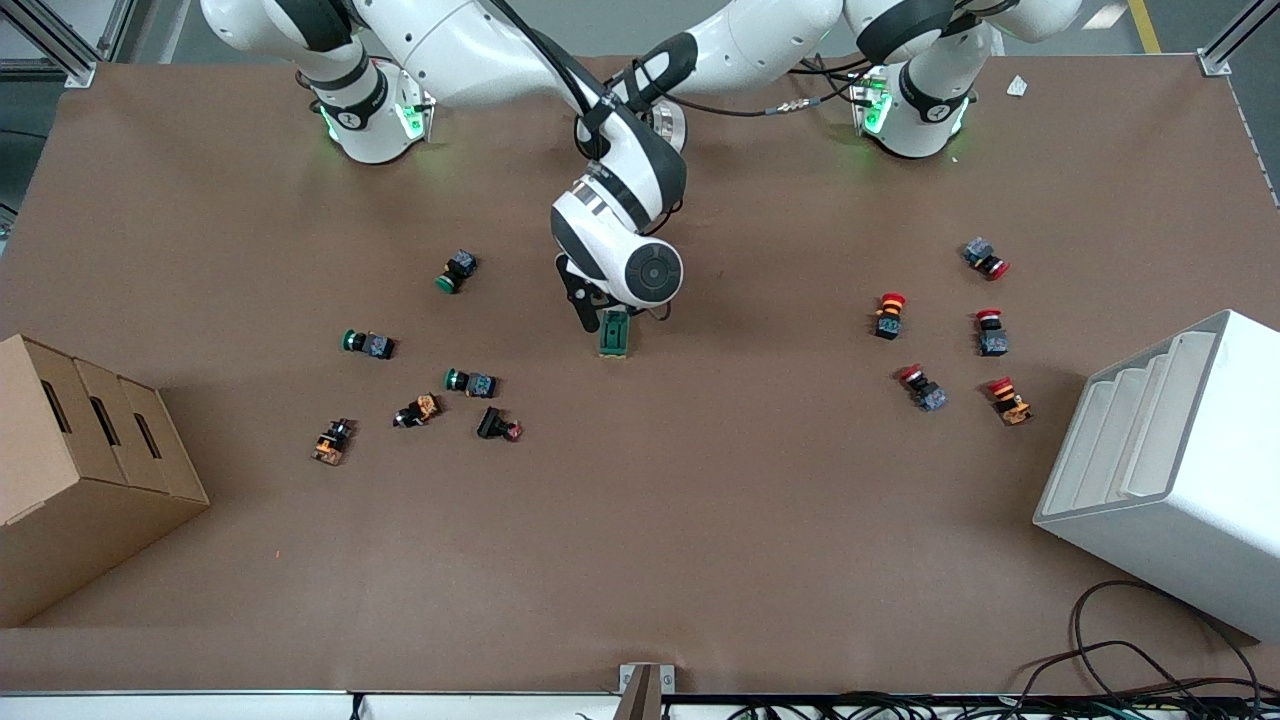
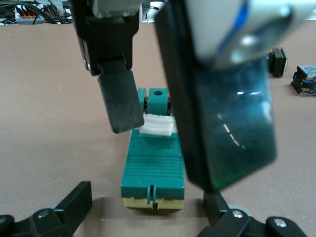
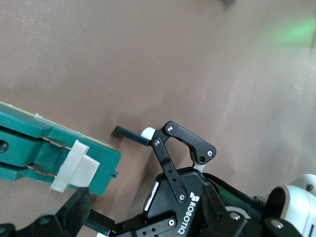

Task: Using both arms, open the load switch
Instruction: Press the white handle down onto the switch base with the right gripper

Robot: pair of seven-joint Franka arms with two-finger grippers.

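The load switch (image 1: 614, 335) is a dark green block lying mid-table under both wrists. In the left wrist view the load switch (image 2: 153, 165) lies lengthwise, its cream end between the open fingers of my left gripper (image 2: 148, 202), which do not touch it. Its white toggle (image 2: 157, 126) is at the end nearer the front camera. My right gripper (image 2: 168, 148) hangs open over the toggle end, one finger (image 2: 121, 103) beside the toggle and the other close to the lens. The right wrist view shows the toggle (image 3: 74, 168), the right gripper's own finger (image 3: 74, 210) and the left gripper (image 3: 107, 177).
Green and orange push buttons (image 1: 470, 382) lie scattered toward the right arm's end. Red ones (image 1: 888, 315) lie toward the left arm's end. A cardboard box (image 1: 80, 470) and a white bin (image 1: 1170, 470) stand at the table's two ends, nearer the front camera.
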